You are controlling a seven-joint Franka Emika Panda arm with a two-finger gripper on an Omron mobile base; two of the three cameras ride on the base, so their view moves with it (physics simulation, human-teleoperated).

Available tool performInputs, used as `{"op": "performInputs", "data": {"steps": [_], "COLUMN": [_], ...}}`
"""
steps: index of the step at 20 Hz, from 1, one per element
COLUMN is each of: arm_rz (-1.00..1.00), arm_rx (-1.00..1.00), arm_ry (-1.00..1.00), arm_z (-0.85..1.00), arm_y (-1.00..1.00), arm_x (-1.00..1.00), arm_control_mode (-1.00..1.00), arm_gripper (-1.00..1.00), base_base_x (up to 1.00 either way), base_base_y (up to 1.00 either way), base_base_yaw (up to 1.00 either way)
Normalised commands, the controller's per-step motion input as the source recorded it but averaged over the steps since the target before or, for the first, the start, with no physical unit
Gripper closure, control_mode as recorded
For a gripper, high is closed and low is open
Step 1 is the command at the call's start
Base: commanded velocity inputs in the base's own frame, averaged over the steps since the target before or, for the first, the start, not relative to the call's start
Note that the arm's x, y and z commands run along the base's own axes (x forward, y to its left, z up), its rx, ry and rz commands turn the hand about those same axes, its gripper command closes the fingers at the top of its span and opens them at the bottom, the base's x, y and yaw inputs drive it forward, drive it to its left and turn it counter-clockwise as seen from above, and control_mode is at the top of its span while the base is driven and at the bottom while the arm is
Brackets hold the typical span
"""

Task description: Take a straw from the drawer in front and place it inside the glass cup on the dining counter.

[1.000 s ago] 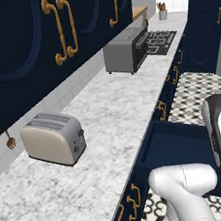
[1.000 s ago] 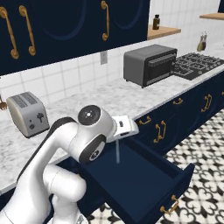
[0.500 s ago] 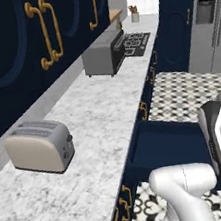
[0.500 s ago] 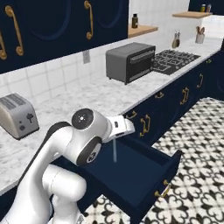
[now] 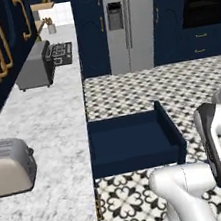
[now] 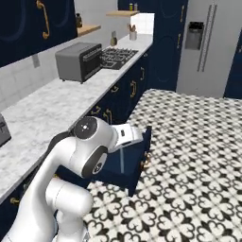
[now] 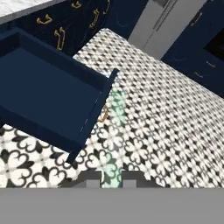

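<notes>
Gripper (image 7: 111, 178) clenched on a pale green translucent straw (image 7: 114, 127), straw held above the patterned floor tiles (image 7: 175, 131), just beside the open navy drawer (image 7: 48, 94), toaster oven (image 6: 78, 60) on marble worktop (image 5: 43, 123)

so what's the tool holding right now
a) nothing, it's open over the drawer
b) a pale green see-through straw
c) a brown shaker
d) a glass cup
b: in the hand view a pale green translucent straw runs up from between the closed tips of the tool, out past the front of the open drawer and over the patterned floor.
</notes>
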Motion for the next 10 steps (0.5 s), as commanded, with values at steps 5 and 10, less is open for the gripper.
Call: {"op": "performInputs", "data": {"steps": [5, 10], "arm_rz": [0.00, 0.00], "arm_rx": [0.00, 0.00], "arm_ry": [0.00, 0.00], "arm_z": [0.00, 0.00], "arm_y": [0.00, 0.00], "arm_x": [0.00, 0.00], "arm_control_mode": [1.00, 1.00], "arm_gripper": [1.00, 1.00], "base_base_x": [-0.16, 0.04], "base_base_y": [-0.30, -0.45], "base_base_yaw": [-0.60, -0.50]}}
